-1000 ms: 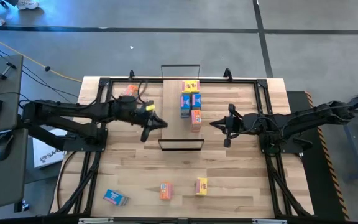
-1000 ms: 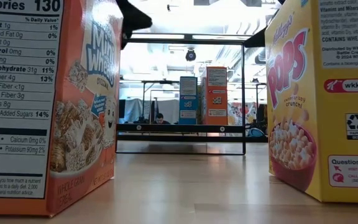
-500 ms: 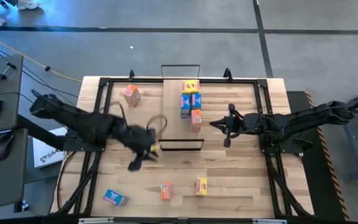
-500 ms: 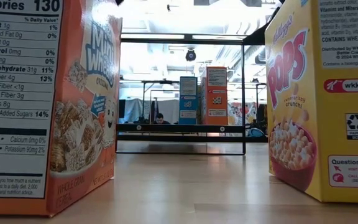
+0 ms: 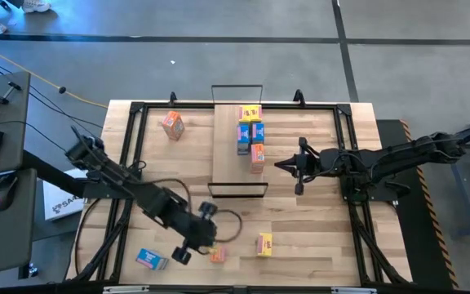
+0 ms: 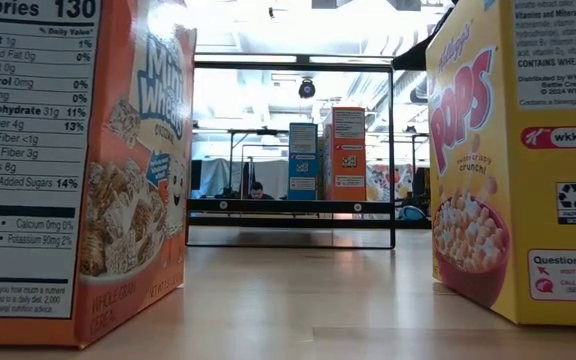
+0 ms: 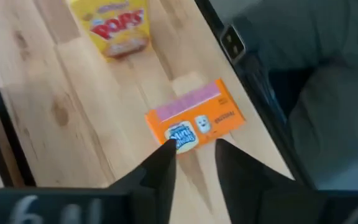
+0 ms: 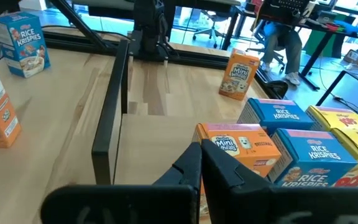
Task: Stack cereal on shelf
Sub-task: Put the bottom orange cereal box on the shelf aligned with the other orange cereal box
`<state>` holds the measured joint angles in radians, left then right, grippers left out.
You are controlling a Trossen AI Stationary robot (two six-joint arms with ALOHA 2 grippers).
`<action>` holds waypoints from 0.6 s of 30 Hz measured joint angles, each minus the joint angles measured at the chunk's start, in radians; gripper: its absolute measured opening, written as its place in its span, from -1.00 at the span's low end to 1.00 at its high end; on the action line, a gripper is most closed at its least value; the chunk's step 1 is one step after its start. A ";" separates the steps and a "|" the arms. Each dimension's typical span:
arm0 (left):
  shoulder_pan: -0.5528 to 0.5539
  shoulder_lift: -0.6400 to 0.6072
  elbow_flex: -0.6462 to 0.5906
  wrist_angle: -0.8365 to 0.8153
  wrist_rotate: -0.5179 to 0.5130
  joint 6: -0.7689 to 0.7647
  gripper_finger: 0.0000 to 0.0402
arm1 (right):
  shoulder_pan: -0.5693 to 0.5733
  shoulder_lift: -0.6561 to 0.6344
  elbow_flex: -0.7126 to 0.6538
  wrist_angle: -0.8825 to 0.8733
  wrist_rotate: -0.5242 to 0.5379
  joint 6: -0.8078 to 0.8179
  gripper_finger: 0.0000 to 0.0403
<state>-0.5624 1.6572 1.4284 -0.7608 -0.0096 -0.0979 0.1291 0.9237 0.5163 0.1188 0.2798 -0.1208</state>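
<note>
High view: orange cereal box (image 5: 217, 254) upright.

The left arm stretches diagonally toward the lower centre of the high view, its left gripper (image 5: 205, 242) with fingers parted. The right arm reaches in from the right edge, its right gripper (image 5: 281, 163) closed mid-frame.

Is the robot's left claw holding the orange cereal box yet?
No, the left gripper hangs just above the orange box, its fingers apart, while the box stands upright on the table.
</note>
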 joint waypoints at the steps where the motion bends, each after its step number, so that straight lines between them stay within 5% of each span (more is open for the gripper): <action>1: -0.006 0.032 0.048 -0.060 0.002 0.014 -0.43 | 0.000 0.000 0.000 0.002 0.000 0.005 -1.00; 10: -0.060 0.246 0.351 -0.383 0.018 0.198 0.03 | 0.004 0.000 0.000 -0.031 -0.003 0.082 -1.00; 18: -0.119 0.276 0.389 -0.407 -0.163 0.410 0.26 | 0.028 0.013 0.000 -0.048 -0.003 0.121 -1.00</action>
<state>-0.6811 1.9335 1.8175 -1.1680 -0.1728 0.3120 0.1574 0.9371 0.5167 0.0707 0.2768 0.0006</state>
